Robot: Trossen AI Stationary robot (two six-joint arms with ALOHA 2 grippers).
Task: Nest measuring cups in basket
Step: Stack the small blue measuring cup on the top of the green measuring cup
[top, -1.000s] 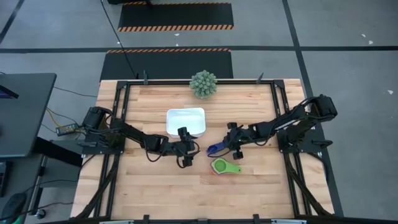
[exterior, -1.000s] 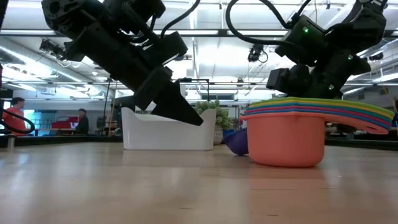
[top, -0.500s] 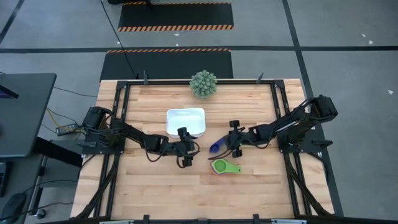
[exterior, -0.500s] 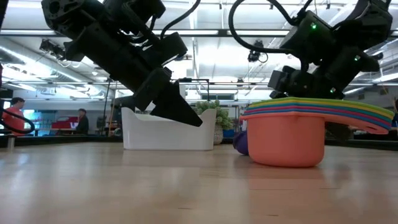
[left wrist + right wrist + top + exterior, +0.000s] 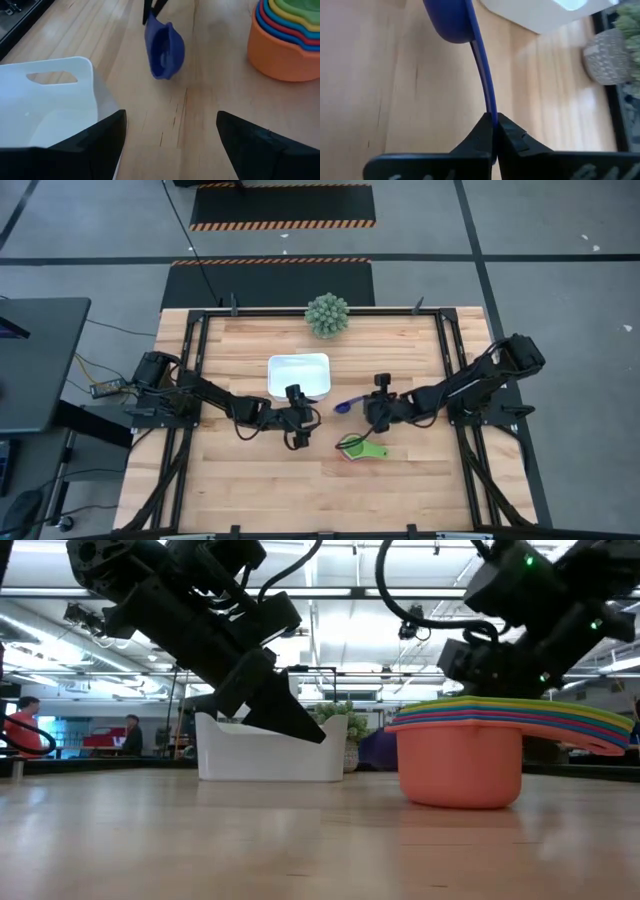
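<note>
The dark blue measuring cup (image 5: 164, 47) hangs in the air just right of the white basket (image 5: 298, 375), in my right gripper (image 5: 494, 120), which is shut on it. The other cups sit nested in an orange-bottomed stack (image 5: 460, 755) with green on top (image 5: 360, 448), resting on the table nearer the front edge. My left gripper (image 5: 171, 117) is open and low over the table by the basket's near right corner (image 5: 50, 100), touching nothing. My right gripper pinches the dark blue cup's flat handle (image 5: 491, 107) near its free end, between its two fingers. The fingers come slanting down from the table's right and lie along the handle. The cup is lifted clear and turned on its side, bowl (image 5: 447, 20) beyond the fingertips.
A green spiky ball plant (image 5: 327, 315) in a speckled pot stands at the far edge behind the basket. Bare wood lies along the near part of the table and to the left. Black frame rails run along the table's sides. People show far off in the room.
My right gripper has risen and drawn a little toward the far edge, and has closed. The dark blue cup, which lay on the table beside the stack, is now lifted clear and sits closer to the basket. The left arm has kept still.
</note>
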